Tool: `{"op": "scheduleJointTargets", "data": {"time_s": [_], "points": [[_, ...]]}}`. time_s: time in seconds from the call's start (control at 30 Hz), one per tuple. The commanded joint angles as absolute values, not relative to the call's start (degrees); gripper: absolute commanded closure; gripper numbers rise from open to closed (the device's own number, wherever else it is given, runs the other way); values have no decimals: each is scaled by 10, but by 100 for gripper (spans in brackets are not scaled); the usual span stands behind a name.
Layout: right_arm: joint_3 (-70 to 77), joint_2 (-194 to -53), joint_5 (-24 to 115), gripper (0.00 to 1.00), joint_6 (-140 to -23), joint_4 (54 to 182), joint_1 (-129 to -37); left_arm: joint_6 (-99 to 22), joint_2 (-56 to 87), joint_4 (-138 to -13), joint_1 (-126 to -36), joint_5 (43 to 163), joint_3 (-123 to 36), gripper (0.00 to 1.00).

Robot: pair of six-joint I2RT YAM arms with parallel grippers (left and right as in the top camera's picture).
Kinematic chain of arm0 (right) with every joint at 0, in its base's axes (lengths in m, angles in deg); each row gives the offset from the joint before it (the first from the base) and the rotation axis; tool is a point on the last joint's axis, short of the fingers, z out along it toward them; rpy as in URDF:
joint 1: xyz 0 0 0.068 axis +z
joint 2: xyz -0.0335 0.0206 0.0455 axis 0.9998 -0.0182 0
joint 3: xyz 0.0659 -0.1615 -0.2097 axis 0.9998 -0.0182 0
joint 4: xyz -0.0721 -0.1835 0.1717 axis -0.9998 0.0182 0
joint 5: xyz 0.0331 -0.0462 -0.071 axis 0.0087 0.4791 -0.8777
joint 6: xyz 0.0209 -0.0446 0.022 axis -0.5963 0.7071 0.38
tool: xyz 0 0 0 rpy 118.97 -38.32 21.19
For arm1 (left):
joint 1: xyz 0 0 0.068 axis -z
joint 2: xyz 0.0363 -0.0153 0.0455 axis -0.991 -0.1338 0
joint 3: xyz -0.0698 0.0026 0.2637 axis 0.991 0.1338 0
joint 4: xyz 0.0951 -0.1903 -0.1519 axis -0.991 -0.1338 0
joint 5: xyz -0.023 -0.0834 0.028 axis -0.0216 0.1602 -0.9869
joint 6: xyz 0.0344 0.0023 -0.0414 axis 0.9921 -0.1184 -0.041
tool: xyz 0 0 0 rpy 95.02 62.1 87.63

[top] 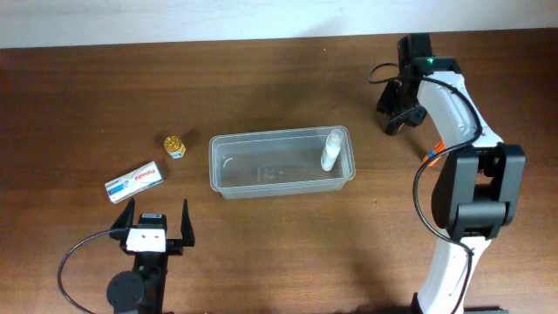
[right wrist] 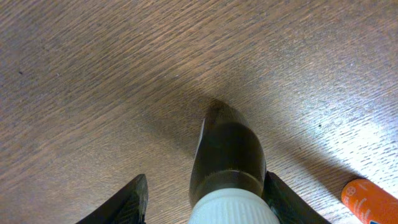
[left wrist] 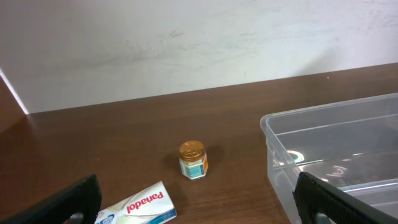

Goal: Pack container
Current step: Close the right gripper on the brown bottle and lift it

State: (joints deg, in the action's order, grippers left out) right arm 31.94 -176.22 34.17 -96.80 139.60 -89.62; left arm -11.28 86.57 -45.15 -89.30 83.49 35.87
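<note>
Your container point(top: 261, 167) sits mid-frame on the worktop with one white bottle point(top: 330, 150) inside. The Panadol box point(top: 135, 180) and small jar point(top: 174, 146) wait at left. Your left gripper point(top: 157, 211) is spread and empty. The right gripper point(top: 395, 118), upper right, straddles a dark bottle point(right wrist: 227, 149); you cannot tell if it is clamped.

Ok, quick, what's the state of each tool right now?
Left tool: open, empty.
Right tool: open, straddling a dark bottle with white ribbed cap, gap beside one finger.

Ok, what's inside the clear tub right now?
One small white bottle sits at the right end of the clear tub. The rest of its floor looks bare from overhead. Nothing covers the tub, but the left wrist view cuts off its right end.
</note>
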Motion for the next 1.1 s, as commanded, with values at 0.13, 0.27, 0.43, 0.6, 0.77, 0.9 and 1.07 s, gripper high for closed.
{"op": "scheduleJointTargets", "data": {"time_s": [0.13,0.27,0.43,0.6,0.77,0.9,1.07], "points": [[313,-1769,343,56,-996,1401,-903,-105,871,-454,-892,835,361,1],[308,-1769,343,60,-996,1406,-913,-105,871,-454,-892,835,361,1],[307,-1769,343,67,-982,1414,-923,-105,871,-454,-892,835,361,1],[307,-1768,351,71,-969,1413,-923,-105,871,-454,-892,835,361,1],[312,-1768,363,74,-933,1411,-923,-105,871,-454,-892,835,361,1],[318,-1768,362,76,-902,1415,-923,-105,871,-454,-892,835,361,1],[333,-1766,363,77,-887,1431,-923,-105,871,-454,-892,835,361,1]]}}
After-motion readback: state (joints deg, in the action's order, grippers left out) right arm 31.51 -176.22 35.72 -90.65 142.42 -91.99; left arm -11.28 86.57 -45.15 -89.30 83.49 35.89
